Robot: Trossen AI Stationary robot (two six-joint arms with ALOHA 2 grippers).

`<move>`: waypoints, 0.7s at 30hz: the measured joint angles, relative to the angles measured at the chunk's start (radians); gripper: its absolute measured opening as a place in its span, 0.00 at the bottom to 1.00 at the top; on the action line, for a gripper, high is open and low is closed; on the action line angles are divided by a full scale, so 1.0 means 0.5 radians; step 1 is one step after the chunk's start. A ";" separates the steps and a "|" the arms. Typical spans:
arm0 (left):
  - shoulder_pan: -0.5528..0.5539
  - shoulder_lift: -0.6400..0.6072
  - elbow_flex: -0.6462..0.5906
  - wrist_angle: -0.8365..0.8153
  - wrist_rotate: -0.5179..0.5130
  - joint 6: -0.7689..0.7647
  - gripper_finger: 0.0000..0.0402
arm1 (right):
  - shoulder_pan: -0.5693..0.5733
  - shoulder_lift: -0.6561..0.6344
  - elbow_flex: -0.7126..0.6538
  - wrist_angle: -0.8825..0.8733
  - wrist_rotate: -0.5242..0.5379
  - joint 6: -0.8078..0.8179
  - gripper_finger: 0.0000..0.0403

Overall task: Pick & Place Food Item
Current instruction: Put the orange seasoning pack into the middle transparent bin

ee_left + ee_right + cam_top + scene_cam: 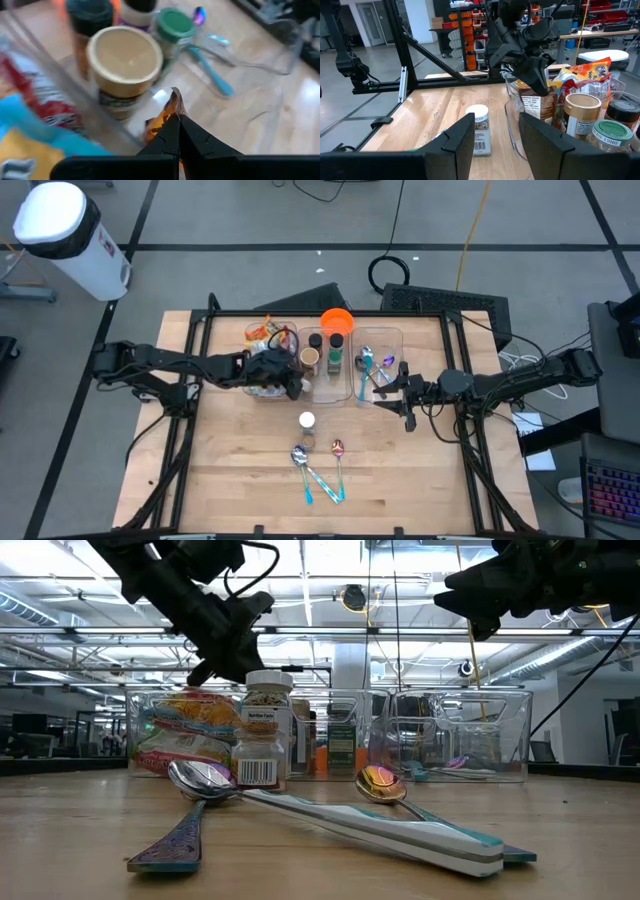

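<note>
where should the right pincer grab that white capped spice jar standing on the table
Grip the spice jar around its body just under the white cap, coming from above. It stands upright and alone on the table, apart from the spoons, so its round sides are free all round. The right pincer, open near the bins, could drop its fingers on either side.

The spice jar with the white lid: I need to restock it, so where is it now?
In the high view the spice jar stands alone on the table, just in front of the clear bins and behind the spoons.
</note>
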 joint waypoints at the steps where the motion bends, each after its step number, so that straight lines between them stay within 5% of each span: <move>1: 0.000 0.000 0.000 -0.017 -0.019 -0.003 0.00 | 0.000 0.000 0.000 0.000 0.000 0.001 0.36; 21: -0.007 0.135 0.000 0.007 -0.078 -0.003 0.01 | 0.000 0.000 0.000 0.001 0.000 0.003 0.36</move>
